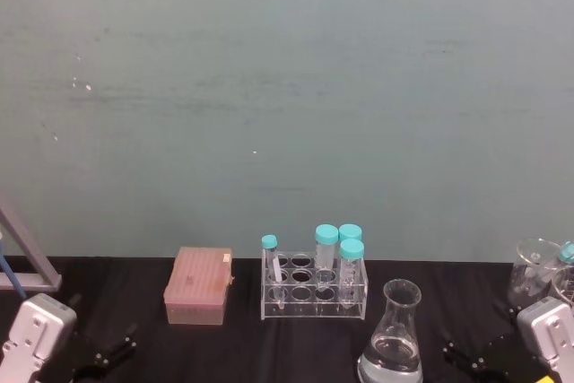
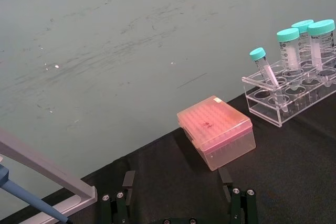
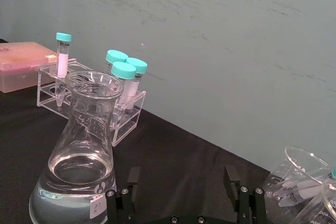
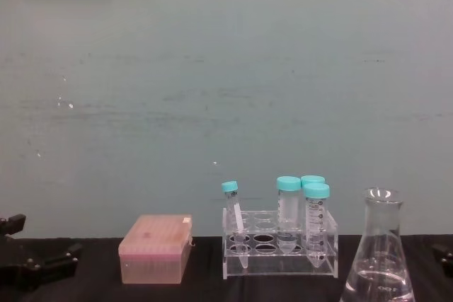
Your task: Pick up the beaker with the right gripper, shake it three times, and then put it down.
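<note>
Left end effector (image 2: 177,182): low at the left edge of the bench (image 1: 242,347), fingers spread wide and holding nothing. We give it no part in this step.
Pink box (image 1: 198,286): closed, left of centre, well apart from the work.
Tube rack (image 1: 314,298): just behind the beaker and to its left, with four teal-capped tubes (image 1: 326,248) in it (the thin one leans). We should keep the shaking away from it.
Beaker (image 1: 391,338): upright at the front of the bench, right of centre, with clear liquid in the wide lower part. Nothing touches it.
Right end effector (image 3: 181,178): low at the right, fingers wide apart and empty. The beaker stands beside the gap, not yet between the fingers.
Other glassware (image 1: 536,266): far right, behind the right end effector. The wrist should not back into it.
Step in hand: we judge it to be the approach for the pick.
How to do it well: we would bring the open fingers sideways to the narrow neck under the flared rim, centre it and close firmly. Then lift straight up and shake with small movements, so the liquid does not spill.
</note>
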Robot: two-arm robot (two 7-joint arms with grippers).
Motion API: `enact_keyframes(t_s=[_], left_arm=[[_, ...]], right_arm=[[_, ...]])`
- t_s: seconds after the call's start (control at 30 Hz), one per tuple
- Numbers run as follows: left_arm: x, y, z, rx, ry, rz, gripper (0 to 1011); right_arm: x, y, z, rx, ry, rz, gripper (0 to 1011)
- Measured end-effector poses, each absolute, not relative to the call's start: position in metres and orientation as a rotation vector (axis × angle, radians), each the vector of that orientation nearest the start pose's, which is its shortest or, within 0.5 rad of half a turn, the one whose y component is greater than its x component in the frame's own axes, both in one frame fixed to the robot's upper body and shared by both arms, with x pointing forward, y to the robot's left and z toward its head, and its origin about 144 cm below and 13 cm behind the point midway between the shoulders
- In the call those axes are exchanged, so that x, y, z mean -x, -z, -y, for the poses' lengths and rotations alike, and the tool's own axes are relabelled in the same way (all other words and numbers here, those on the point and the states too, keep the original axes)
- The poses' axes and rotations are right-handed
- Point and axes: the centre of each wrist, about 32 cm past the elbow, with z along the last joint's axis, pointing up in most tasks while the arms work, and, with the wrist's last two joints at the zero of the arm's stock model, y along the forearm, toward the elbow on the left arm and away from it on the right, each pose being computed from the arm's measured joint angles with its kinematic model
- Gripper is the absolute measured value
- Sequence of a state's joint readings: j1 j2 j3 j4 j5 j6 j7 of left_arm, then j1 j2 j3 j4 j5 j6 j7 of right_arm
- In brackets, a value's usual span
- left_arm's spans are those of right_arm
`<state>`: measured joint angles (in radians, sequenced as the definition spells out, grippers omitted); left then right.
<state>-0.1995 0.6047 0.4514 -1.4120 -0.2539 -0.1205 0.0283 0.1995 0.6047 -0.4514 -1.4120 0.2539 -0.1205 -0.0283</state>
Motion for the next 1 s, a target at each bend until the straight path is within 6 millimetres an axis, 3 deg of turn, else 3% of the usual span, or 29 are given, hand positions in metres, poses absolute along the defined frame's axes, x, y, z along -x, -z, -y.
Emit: enact_keyframes(t_s=[1.0], left_arm=[[-0.4886, -1.1398, -0.3097, -0.305, -1.248, 0.285, 1000]], right_arm=[[-0.4886, -1.1398, 0.3097, 0.304, 1.248, 0.285, 1003]])
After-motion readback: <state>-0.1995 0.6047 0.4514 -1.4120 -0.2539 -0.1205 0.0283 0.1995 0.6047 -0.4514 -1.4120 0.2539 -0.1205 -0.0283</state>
